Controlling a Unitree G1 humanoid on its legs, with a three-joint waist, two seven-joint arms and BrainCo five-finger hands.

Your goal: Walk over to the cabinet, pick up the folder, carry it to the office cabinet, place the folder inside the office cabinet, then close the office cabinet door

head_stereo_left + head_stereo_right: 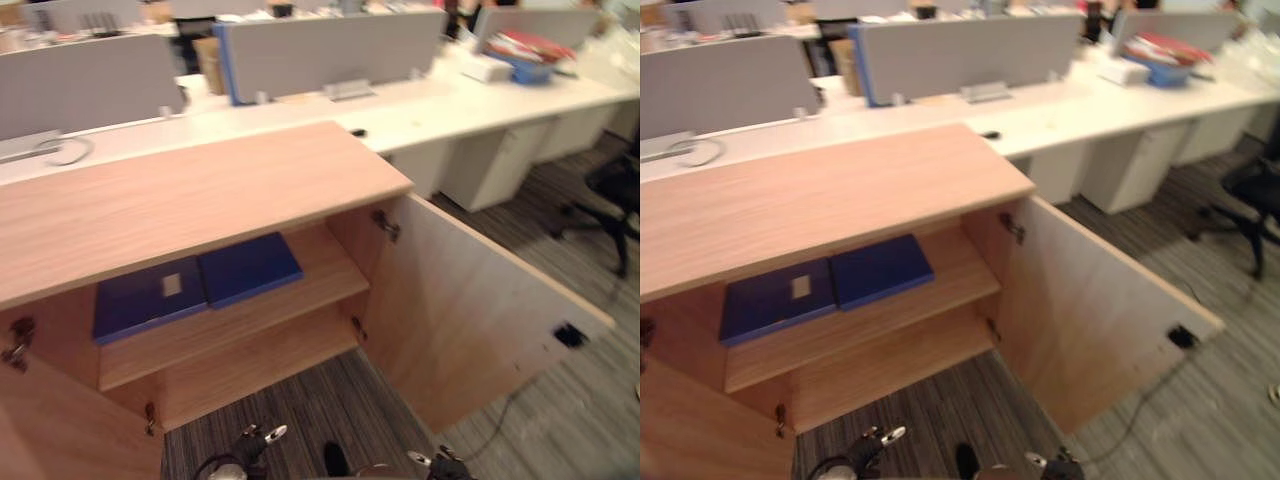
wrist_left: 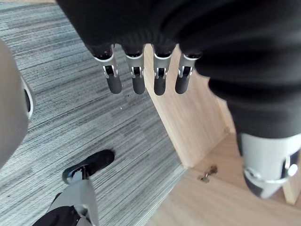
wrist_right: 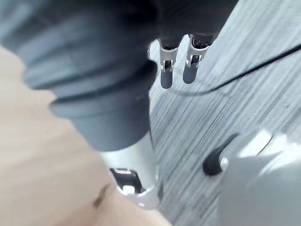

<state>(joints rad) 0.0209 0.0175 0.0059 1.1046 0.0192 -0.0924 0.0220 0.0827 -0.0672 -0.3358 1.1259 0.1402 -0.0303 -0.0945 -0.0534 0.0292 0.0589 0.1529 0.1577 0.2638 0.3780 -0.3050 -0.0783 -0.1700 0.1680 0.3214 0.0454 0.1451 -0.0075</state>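
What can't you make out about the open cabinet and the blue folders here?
Blue folders: two side by side or one lying open, unclear in the eye views.
White label: too small to read.
Lower shelf: its back hidden under the upper shelf.
Left door: cut off by the eye views' lower left corner.

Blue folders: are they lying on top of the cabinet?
No, the blue folders lie flat side by side on the upper shelf inside the open cabinet, beneath its top.
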